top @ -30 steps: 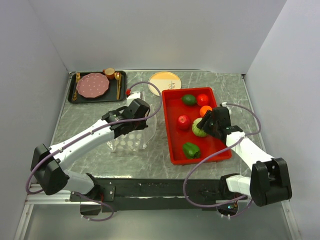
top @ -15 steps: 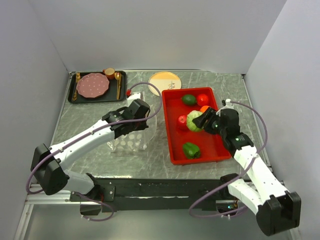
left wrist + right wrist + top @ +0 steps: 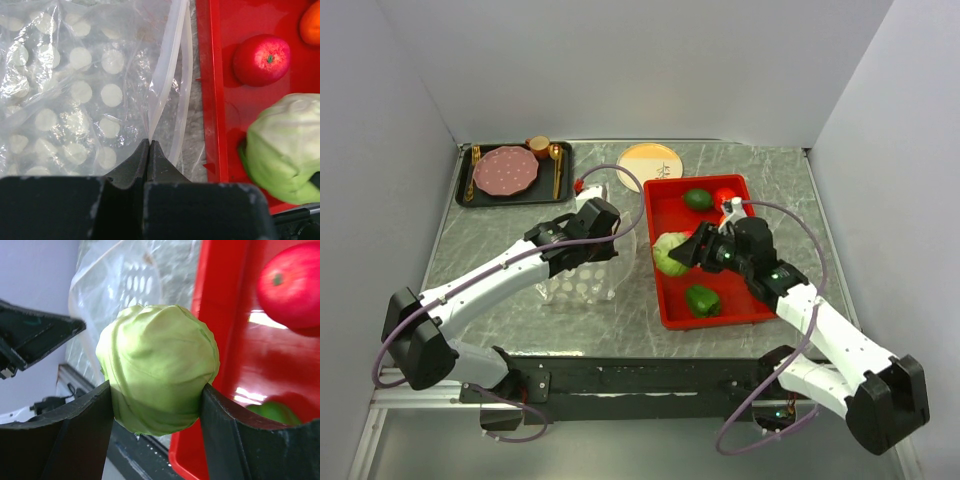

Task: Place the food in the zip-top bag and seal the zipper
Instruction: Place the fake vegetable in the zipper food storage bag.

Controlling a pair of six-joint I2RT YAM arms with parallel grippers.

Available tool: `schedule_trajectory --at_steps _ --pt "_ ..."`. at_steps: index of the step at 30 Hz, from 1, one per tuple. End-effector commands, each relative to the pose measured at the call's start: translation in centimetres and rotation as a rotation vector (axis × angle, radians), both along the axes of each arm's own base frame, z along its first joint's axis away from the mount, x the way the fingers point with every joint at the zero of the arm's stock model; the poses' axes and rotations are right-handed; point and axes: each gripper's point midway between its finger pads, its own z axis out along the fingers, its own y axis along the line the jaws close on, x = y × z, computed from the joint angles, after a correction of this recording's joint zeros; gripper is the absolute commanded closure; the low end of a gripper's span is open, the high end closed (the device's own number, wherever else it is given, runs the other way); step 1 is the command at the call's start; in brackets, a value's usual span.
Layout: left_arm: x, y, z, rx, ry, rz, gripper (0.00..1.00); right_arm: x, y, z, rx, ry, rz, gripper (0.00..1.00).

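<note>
My right gripper (image 3: pixel 676 253) is shut on a light green cabbage (image 3: pixel 668 254) and holds it above the left rim of the red tray (image 3: pixel 720 322), next to the bag. In the right wrist view the cabbage (image 3: pixel 157 367) fills the jaws. My left gripper (image 3: pixel 592 226) is shut on the mouth edge of the clear zip-top bag (image 3: pixel 582 282); its fingertips (image 3: pixel 149 141) pinch the pale zipper strip (image 3: pixel 167 75), and the mouth gapes a little. A dark green fruit (image 3: pixel 697 199), a red one (image 3: pixel 725 195) and a green pepper (image 3: pixel 702 299) lie in the tray. A red apple (image 3: pixel 261 59) shows too.
A black tray (image 3: pixel 470 195) with a pink plate (image 3: pixel 505 170), gold cutlery and a cup (image 3: pixel 538 147) sits at the back left. A yellow plate (image 3: pixel 650 160) lies behind the red tray. Walls close in on the left, back and right.
My right gripper has lifted the cabbage out of the red tray and carried it left, to the tray's left rim near the bag. The left arm has not moved.
</note>
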Motion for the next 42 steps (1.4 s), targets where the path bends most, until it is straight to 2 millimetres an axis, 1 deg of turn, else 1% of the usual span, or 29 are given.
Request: schedule_trajectory --at_steps 1,3,7,9,10,12,13,14,15,16,18,20,25,27,28,30,31,32,33,37,39,41,42 --pt "0.5 -0.9 2.7 -0.076 -0.056 -0.015 0.99 1.0 2.5 4.2 0.096 -0.109 0.058 0.45" --pt "0.4 -0.9 2.7 -0.081 -0.06 -0.021 0.99 1.1 3.0 4.5 0.116 -0.114 0.068 0.46" --pt "0.1 -1.1 2.2 -0.088 -0.048 -0.036 0.99 0.9 4.5 4.0 0.139 -0.092 0.111 0.46" --pt "0.1 -1.3 2.6 -0.101 -0.055 -0.043 0.99 1.0 5.2 4.2 0.15 -0.097 0.13 0.46" --pt "0.1 -1.3 2.6 -0.103 -0.054 -0.045 0.99 1.0 5.8 3.8 0.149 -0.086 0.141 0.46" --pt "-0.2 -1.4 2.8 -0.115 -0.054 -0.055 0.99 1.2 6.5 4.1 0.151 -0.091 0.152 0.45" --pt "-0.3 -1.4 2.6 -0.115 -0.051 -0.057 0.99 1.2 7.0 3.6 0.144 -0.073 0.165 0.45" --pt "-0.4 -1.4 2.7 -0.121 -0.053 -0.059 0.99 1.4 7.4 3.9 0.142 -0.083 0.174 0.45" --pt "-0.5 -1.4 2.7 -0.125 -0.054 -0.061 0.99 1.7 7.6 3.9 0.137 -0.083 0.172 0.45" --pt "-0.5 -1.4 2.7 -0.127 -0.053 -0.059 0.99 1.9 8.0 3.2 0.127 -0.067 0.177 0.45" --pt "-0.6 -1.4 2.8 -0.136 -0.056 -0.059 0.99 2.1 8.6 3.2 0.125 -0.069 0.182 0.45" --pt "-0.6 -1.4 2.6 -0.133 -0.05 -0.061 0.99 2.1 8.9 2.9 0.124 -0.065 0.184 0.45" --pt "-0.6 -1.4 2.1 -0.119 -0.041 -0.063 0.99 2.4 9.1 3.4 0.131 -0.078 0.156 0.45" --pt "-0.6 -1.5 2.3 -0.128 -0.045 -0.064 0.99 2.4 9.2 3.3 0.123 -0.073 0.16 0.44" --pt "-0.7 -1.6 2.4 -0.134 -0.044 -0.074 0.99 2.7 9.3 2.5 0.105 -0.048 0.161 0.44" --pt "-0.6 -1.7 2.6 -0.127 -0.052 -0.082 0.99 2.9 9.5 1.8 0.056 -0.02 0.175 0.44" --pt "-0.4 -1.7 3.1 -0.123 -0.06 -0.082 0.99 3.4 9.8 1.2 0.029 -0.011 0.181 0.44" --pt "-0.3 -1.7 3.1 -0.118 -0.059 -0.086 0.99 3.6 9.7 0.7 0.01 0.005 0.171 0.44" --pt "-0.3 -1.9 3.5 -0.121 -0.063 -0.092 0.99 3.8 9.7 0.7 0.006 0.004 0.166 0.44" --pt "-0.4 -2.2 3.5 -0.123 -0.058 -0.114 0.99 4.4 10.3 0.9 -0.01 -0.006 0.167 0.43" --pt "-0.5 -2.1 3.7 -0.132 -0.061 -0.115 0.99 4.5 10.3 0.3 -0.033 0.016 0.165 0.43" --pt "-0.7 -2.3 4.2 -0.15 -0.071 -0.125 0.99 4.4 10.9 0.7 -0.018 0.001 0.188 0.41" --pt "-0.7 -2.4 4.3 -0.159 -0.075 -0.129 0.99 4.0 11.2 1.0 0.001 -0.001 0.212 0.41"
